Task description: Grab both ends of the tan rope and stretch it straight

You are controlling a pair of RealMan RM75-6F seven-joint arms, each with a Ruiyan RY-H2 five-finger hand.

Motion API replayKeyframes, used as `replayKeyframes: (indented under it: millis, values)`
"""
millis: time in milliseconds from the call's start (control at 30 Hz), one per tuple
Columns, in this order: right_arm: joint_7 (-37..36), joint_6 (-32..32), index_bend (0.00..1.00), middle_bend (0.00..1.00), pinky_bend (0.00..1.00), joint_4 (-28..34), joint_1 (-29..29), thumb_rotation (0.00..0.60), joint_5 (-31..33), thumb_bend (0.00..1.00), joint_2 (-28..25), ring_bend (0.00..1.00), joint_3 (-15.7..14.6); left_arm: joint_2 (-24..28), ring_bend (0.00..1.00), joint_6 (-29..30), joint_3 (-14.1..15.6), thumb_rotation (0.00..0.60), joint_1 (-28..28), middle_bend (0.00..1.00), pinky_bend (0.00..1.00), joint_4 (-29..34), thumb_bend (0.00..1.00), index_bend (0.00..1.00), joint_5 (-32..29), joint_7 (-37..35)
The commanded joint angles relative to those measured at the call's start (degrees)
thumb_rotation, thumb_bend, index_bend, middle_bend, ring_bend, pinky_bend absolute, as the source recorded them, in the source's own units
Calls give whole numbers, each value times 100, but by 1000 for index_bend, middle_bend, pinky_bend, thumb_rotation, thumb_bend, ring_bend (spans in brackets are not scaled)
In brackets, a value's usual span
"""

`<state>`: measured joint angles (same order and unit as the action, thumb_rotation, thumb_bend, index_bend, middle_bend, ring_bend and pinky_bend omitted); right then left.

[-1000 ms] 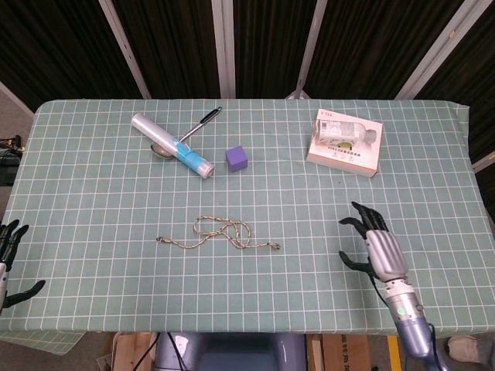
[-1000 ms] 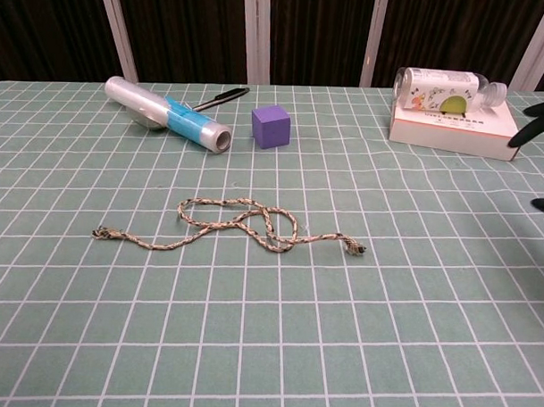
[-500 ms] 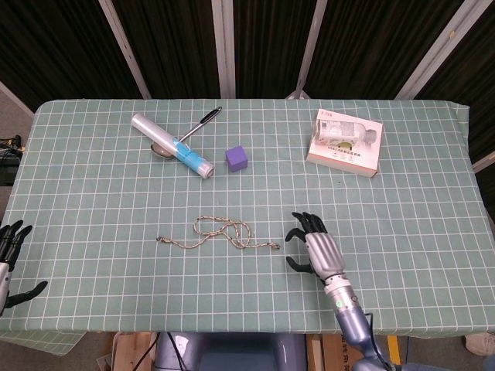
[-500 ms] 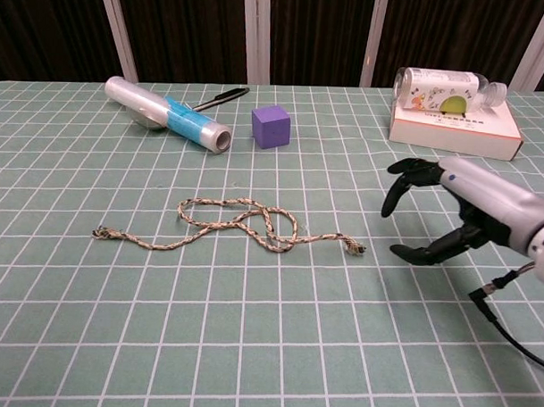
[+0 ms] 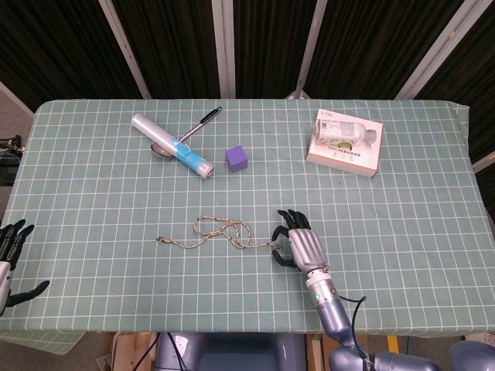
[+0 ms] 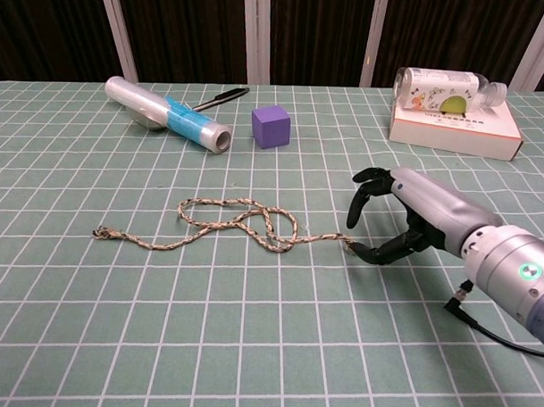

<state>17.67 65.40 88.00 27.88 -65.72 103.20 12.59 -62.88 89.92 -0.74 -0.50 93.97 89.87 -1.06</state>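
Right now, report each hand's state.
Left hand: open, holding nothing, at the table edge.
Right hand: open, fingers spread around the tan rope's end, not gripping.

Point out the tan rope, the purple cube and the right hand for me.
rope (image 6: 236, 222), chest view, on its looped middle.
cube (image 5: 237, 158), head view, on its top face.
right hand (image 5: 300, 246), head view, on the back of the hand.
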Motion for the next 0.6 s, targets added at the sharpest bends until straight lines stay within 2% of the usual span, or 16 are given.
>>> replayKeyframes:
  millis: [33, 600]
  values:
    - [8, -7, 518, 140, 0, -44, 23, 600, 54, 393, 52, 0, 15, 1, 0, -6, 1, 600, -6, 0, 0, 5, 29, 0, 3, -11]
    - [-17, 9, 538, 142, 0, -288, 82, 600, 186, 402, 224, 0, 14, -1, 0, -34, -13, 600, -43, 0, 0, 20, 29, 0, -18, -60]
